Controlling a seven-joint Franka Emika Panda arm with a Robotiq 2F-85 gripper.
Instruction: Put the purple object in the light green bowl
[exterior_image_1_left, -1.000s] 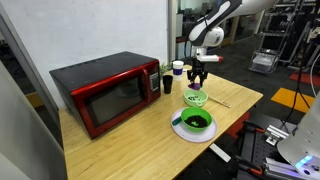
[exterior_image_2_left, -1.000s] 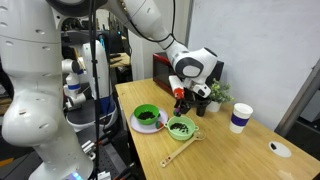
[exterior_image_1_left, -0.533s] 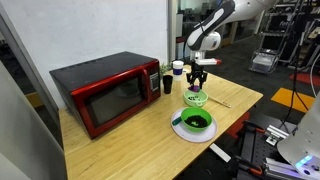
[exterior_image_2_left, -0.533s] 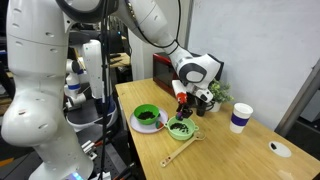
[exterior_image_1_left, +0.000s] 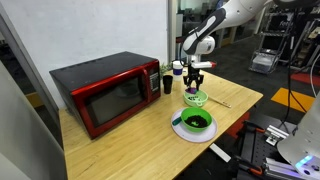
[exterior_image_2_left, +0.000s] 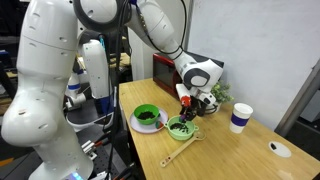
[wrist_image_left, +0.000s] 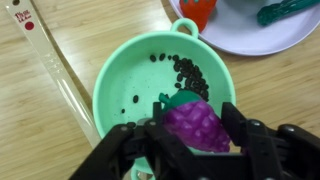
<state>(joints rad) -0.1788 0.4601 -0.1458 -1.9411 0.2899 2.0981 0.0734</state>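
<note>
The light green bowl (wrist_image_left: 108, 82) fills the wrist view, with dark beans scattered inside it. It also shows in both exterior views (exterior_image_1_left: 196, 98) (exterior_image_2_left: 181, 128) on the wooden table. My gripper (wrist_image_left: 193, 122) is shut on the purple object (wrist_image_left: 198, 128), a bumpy purple grape-like toy with a green top. It holds the toy directly over the bowl's inside. In both exterior views the gripper (exterior_image_1_left: 196, 80) (exterior_image_2_left: 186, 107) hangs just above the bowl, and the toy can be made out there.
A dark green bowl on a white plate (exterior_image_1_left: 195, 122) (exterior_image_2_left: 147, 117) stands next to the light green bowl. A red microwave (exterior_image_1_left: 105, 90), a black cup (exterior_image_1_left: 167, 84), a white cup (exterior_image_2_left: 240, 117) and a light tan spoon (wrist_image_left: 50, 62) share the table.
The gripper with the purple object has come down and slightly sideways, closer over the light green bowl.
</note>
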